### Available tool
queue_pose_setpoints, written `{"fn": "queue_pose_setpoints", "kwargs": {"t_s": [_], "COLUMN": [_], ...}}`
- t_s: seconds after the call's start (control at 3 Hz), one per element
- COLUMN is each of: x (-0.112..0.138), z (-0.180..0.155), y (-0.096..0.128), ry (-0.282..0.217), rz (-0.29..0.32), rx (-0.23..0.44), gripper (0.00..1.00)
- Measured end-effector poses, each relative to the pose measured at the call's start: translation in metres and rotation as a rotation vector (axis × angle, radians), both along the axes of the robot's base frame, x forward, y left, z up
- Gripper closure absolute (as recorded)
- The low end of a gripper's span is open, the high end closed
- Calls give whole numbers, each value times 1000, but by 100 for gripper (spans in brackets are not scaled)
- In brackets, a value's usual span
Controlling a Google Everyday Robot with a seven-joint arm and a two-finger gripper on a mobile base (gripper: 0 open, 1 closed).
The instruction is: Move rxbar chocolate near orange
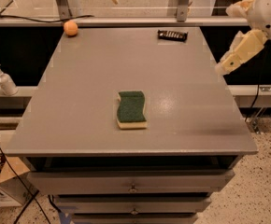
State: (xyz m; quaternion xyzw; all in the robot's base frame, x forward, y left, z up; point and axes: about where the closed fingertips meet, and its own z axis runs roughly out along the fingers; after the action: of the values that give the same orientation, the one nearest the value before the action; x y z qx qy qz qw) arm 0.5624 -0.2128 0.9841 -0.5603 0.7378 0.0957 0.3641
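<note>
The rxbar chocolate [172, 35] is a small dark bar with pale markings, lying flat at the far right of the grey table top [89, 92]. The orange [70, 28] sits at the far left corner, well apart from the bar. My gripper [234, 54] hangs in the air just off the table's right edge, to the right of the bar and nearer to me than it. It touches nothing.
A green-and-yellow sponge [131, 109] lies in the middle of the table, toward the front. A soap dispenser [4, 81] stands on a low ledge to the left. A rail with metal posts [182, 3] runs behind the table. Drawers [133, 183] sit below the front edge.
</note>
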Motion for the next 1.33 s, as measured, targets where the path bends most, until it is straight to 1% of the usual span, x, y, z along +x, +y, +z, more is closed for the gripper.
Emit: {"fn": "queue_pose_setpoints", "kwargs": {"t_s": [0.33, 0.67, 1.0, 1.33], "x": [61, 61, 69, 92], "z": [-10, -10, -14, -23], "y": [-3, -3, -1, 13], "ry": [-22, -22, -35, -69], "rz": [-39, -39, -58, -72], "rx": [92, 92, 126, 180], "gripper": [0, 0, 0, 0]}}
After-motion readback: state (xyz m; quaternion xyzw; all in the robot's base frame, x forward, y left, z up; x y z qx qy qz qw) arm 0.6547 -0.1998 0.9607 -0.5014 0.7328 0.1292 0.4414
